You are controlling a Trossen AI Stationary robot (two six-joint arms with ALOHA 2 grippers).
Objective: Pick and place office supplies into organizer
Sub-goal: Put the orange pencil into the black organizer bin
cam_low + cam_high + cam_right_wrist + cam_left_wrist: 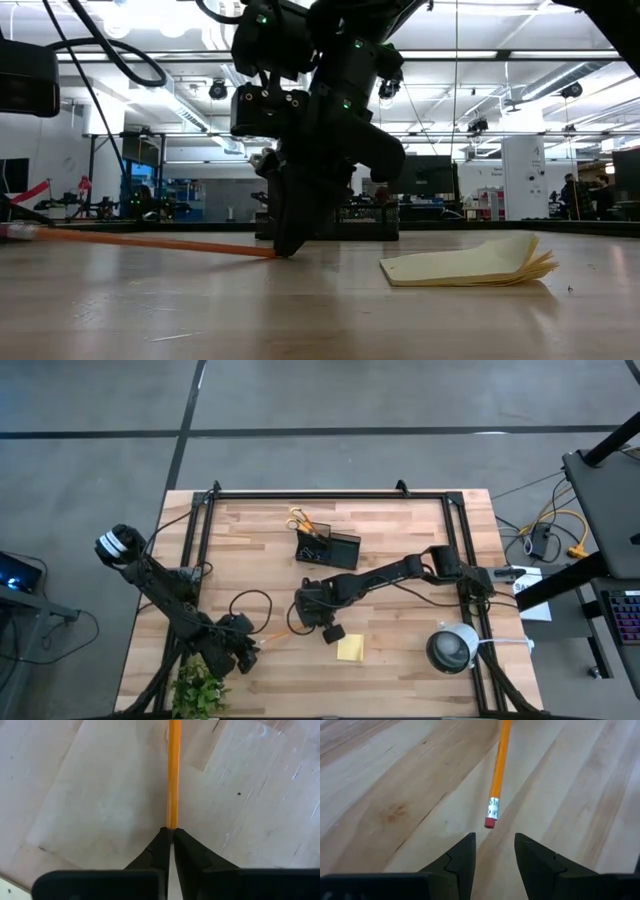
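Note:
An orange pencil (pixel 278 635) is held just over the wooden table, left of the yellow sticky-note pad (pixel 350 649). My right gripper (pixel 170 834) is shut on the pencil's end away from the eraser. My left gripper (pixel 495 845) stands open just short of the pencil's pink eraser end (pixel 490 822) and touches nothing. The black organizer (pixel 328 547) stands farther back, with yellow-handled scissors (pixel 299 520) sticking out of its left compartment. My right gripper pinches the pencil's end opposite the eraser (pixel 172 824) between its two fingertips. The fingers come from above, slanting down, and the pencil runs straight on ahead of them. In the low view the pencil (pixel 150 243) slants up over the table toward the eraser end.
A round white-grey device (pixel 452 648) sits near the table's right front. A small green plant (pixel 200 690) stands at the front left, close to my left arm. A dark cable (pixel 250 600) loops in the air between the arms.

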